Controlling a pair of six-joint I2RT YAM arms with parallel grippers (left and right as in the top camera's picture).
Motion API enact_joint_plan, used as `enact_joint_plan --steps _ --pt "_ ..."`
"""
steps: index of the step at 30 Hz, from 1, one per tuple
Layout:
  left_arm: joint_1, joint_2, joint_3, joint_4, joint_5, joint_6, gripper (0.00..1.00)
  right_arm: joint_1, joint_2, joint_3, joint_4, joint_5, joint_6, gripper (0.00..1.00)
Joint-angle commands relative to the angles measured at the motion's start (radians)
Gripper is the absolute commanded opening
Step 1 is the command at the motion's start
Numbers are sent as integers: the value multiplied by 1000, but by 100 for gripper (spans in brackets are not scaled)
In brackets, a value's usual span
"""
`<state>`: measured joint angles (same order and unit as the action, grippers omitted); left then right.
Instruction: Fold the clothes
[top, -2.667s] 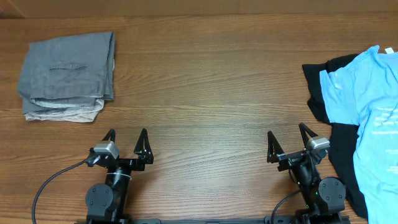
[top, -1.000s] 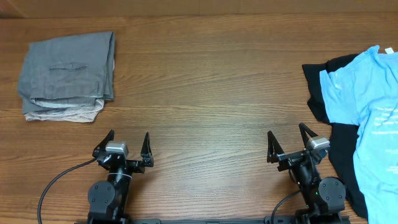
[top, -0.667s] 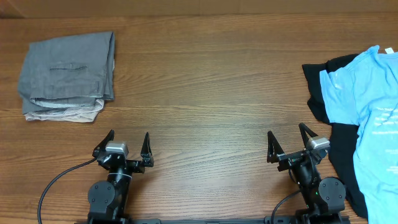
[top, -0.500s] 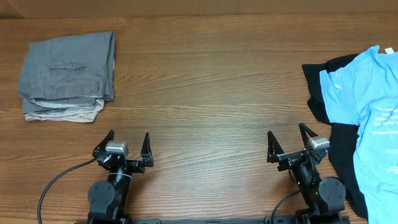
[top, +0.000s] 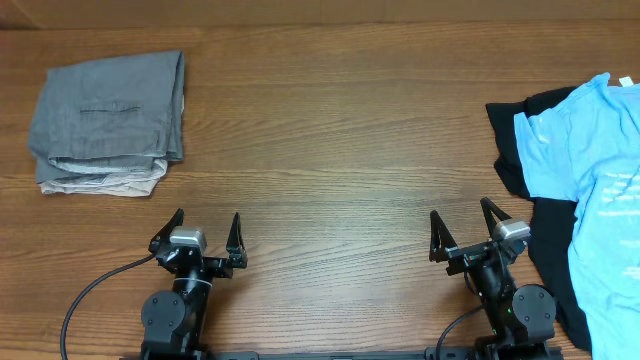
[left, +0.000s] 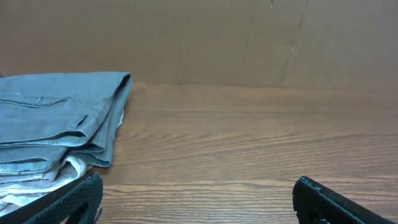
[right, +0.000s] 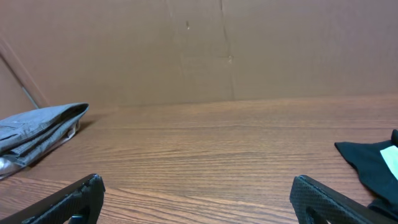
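**Overhead.** You see the light-blue T-shirt (top: 590, 170) only in part: R and bottom edges cut it off. Its white print (top: 622, 215) is too small to read. The black garment (top: 505, 150) is mostly hidden under the T-shirt and is also cut at the bottom edge. The beige shorts (top: 100, 183) lie under the grey shorts (top: 105, 115), so only a lower strip shows. The arm bases (top: 165, 320) are cut off at the bottom.

**L wrist.** The grey shorts run off the L edge. The left gripper (left: 198, 183) has its fingers (left: 68, 202) cut by the bottom edge.

**R wrist.** The right gripper (right: 198, 181) has its fingers (right: 329, 199) cut likewise. The black garment is cut by the R edge.
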<state>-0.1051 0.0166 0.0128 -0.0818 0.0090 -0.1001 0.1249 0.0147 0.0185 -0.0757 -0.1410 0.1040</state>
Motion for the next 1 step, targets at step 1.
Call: enact_joint_plan --steps 1 --pt "-6 -12 -7 4 -16 19 100 -3 -12 -11 3 10 -4 100"
